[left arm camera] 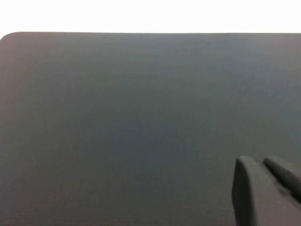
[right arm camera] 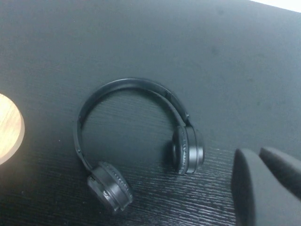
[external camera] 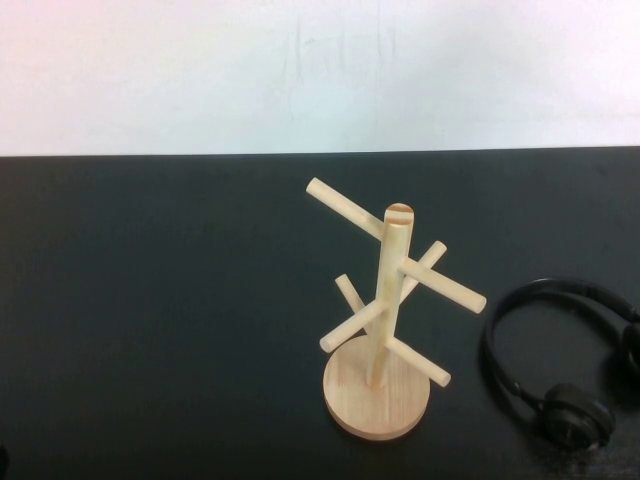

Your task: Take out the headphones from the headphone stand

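One black table [external camera: 150, 330] fills the scene, w/ a pale wall behind. On it, one stand [external camera: 385, 310]: light wood, round disc base, upright post, roughly six angled pegs counted in the high view, all bare. One pair of headphones [external camera: 560, 350] lies flat on the table just right of the stand, apart from the base, not touching it; so judged from how things lie, the headphones are already off the stand. In the right wrist view the headphones [right arm camera: 136, 141] show a thin curved band and two round padded cups, both cups tipped on edge, pads facing inward; a sliver of the stand base [right arm camera: 9, 129] sits beside them. Handling, as a guess: light, plastic, band springy but stiff enough to lift by; cups soft and likely to swivel, so poor to pinch. Best hold looks like mid-band at the top of the arc, where it lies clear of the cups; matte finish shouldn't slip much. Not fragile, though the cup hinges could twist if yanked. Right gripper [right arm camera: 270, 186] hangs above the table near the headphones, holding nothing, fingers close together w/ only a narrow slit between, i.e. clenched. Left gripper [left arm camera: 268, 188] hovers over bare table well away on the left, likewise clenched and empty, seemingly parked
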